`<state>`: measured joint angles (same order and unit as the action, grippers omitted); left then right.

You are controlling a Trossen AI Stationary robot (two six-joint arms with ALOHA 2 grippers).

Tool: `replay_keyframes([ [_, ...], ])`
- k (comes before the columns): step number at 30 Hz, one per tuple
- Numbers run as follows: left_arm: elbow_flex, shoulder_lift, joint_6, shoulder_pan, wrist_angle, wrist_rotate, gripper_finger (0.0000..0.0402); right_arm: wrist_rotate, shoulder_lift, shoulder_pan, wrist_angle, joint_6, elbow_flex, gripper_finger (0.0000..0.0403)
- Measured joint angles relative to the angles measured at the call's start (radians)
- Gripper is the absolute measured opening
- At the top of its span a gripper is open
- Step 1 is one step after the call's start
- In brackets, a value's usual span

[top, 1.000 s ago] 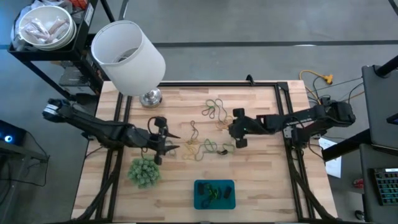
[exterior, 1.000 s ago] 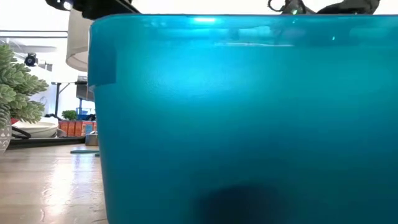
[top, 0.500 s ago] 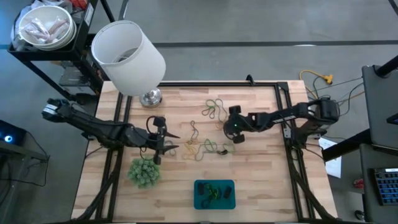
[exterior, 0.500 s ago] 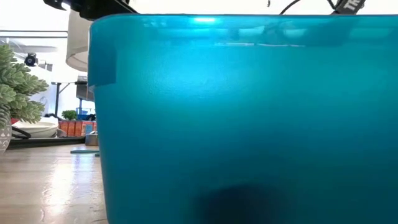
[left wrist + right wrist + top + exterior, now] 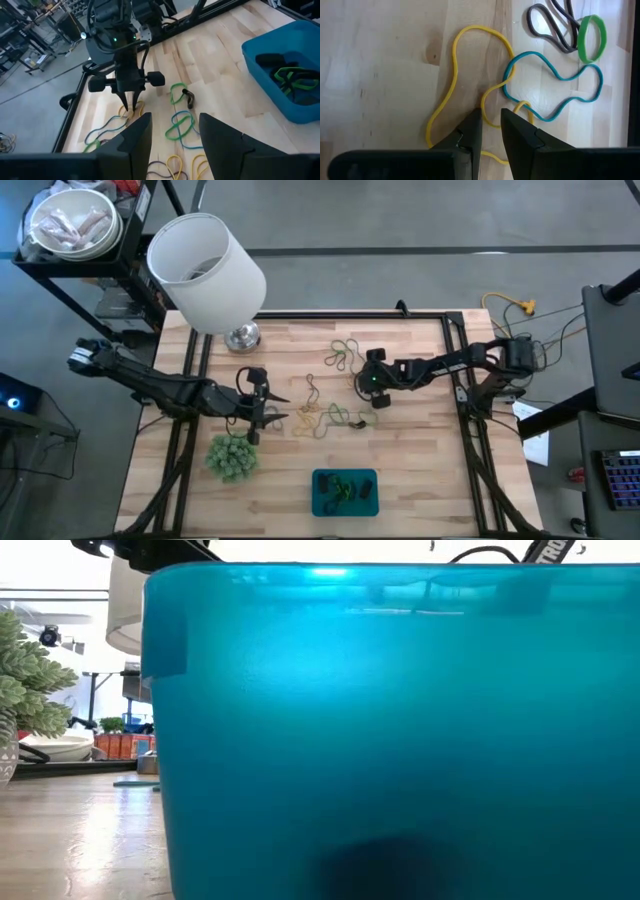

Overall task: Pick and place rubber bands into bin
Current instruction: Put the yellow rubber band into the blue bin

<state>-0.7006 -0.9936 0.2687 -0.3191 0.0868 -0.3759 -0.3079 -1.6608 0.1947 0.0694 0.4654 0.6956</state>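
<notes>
We see bin (image 5: 344, 491) at near table edge, few bands inside. Loose bands (image 5: 330, 416) mid-table: light, floppy, flat; pinch one strand. Right gripper (image 5: 490, 131) fingers slightly apart, straddling yellow band (image 5: 451, 70). Left gripper (image 5: 171, 134) apart, empty, waits nearby.

Light wooden slatted table (image 5: 420, 470) framed by black rails, large white-shaded lamp at the far left corner, potted green succulent (image 5: 231, 456) near the left edge, white bowl (image 5: 72, 224) on a black cart beyond, yellow cable (image 5: 510, 306) off the right side.
</notes>
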Motion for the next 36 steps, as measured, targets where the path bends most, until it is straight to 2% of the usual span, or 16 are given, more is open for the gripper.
replay_keyframes([
  [12, 0.0, -0.001, 0.0, 0.0, 0.0, 0.0, 0.0148, 0.077, 0.022, 0.0, 0.031, 0.021, -0.002, 0.0068],
  [29, 0.001, -0.001, 0.0, 0.0, -0.001, 0.0, 0.0148, 0.018, 0.007, 0.016, 0.017, 0.032, -0.001, 0.0067],
  [36, 0.001, -0.001, 0.0, 0.0, -0.001, 0.0, 0.0148, -0.03, 0.005, 0.024, -0.003, 0.027, -0.002, 0.0053],
])
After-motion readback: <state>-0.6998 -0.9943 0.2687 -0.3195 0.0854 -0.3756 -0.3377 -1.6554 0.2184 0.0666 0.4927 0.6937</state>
